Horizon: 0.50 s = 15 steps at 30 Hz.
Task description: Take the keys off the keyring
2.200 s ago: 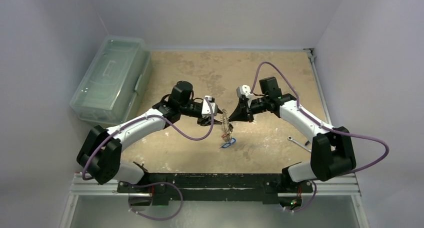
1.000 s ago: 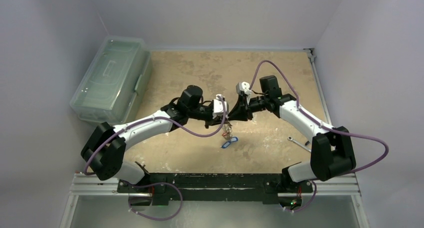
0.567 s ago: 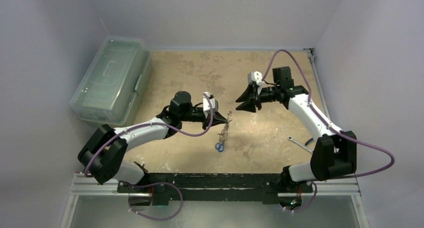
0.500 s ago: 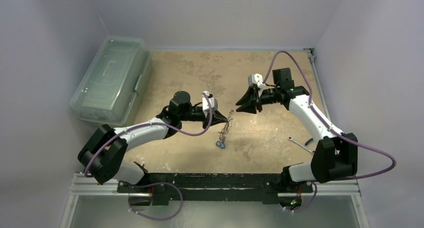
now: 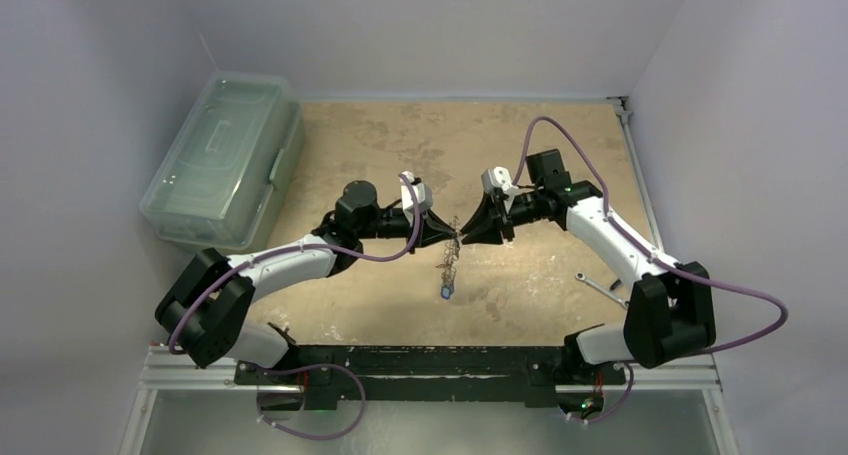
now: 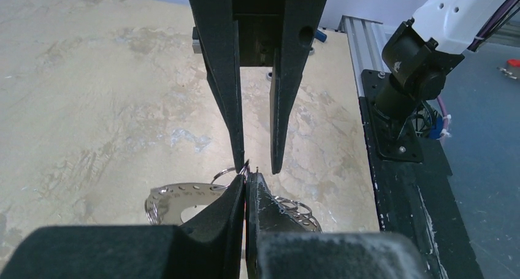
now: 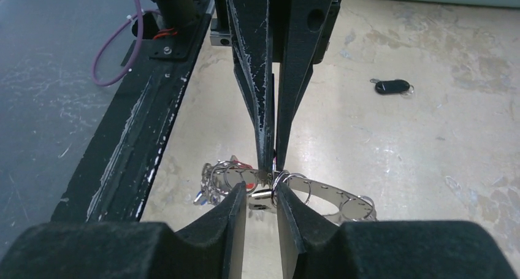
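Two-sided hold above the table [image 5: 400, 145]: pinching the keyring [image 7: 325, 192] with left fingers [image 6: 217, 214] shut, straddling it with right fingers [image 7: 233, 224] slightly apart, keys [image 7: 211, 184] dangling beneath. Open room all round; scuffed tan surface, pale walls [image 5: 450, 35].

Mottled beige table [image 5: 400, 145], clear lidded box [image 5: 220, 160] at left edge, spanner [image 5: 598, 285] near right, perhaps a black fob [image 7: 392, 86].

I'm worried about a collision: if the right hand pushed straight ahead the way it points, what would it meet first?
The right hand would meet the keyring at its tips, then almost at once the left hand holding it head-on; the gap looks slight.
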### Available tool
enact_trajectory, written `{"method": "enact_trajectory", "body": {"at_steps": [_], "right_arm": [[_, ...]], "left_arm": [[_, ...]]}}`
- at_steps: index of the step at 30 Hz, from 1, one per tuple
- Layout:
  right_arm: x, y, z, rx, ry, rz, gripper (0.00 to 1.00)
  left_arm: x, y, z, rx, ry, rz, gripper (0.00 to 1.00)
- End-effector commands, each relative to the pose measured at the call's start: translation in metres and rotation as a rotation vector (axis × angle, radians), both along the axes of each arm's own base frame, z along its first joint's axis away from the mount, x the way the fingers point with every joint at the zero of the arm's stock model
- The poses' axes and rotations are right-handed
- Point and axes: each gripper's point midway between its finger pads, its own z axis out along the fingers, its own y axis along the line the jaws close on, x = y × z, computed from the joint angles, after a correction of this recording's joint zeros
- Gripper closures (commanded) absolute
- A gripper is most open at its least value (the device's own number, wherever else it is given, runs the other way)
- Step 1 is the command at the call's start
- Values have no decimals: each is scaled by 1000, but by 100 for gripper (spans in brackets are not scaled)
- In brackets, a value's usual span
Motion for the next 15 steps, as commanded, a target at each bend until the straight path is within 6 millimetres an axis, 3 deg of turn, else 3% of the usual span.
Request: {"method": "enact_trajectory", "body": {"at_steps": [1,10,15], "right_arm": [[8,6,-3,7,-9,-16,72],[12,9,-5,14,0,-23,67],[29,-11,2,7,16,-112,53]], "left_arm": [[4,1,37,-96,-56,23,100],[4,1,39,-103,-58,27,100],[8,4,38,-90,-49,47,100]]}}
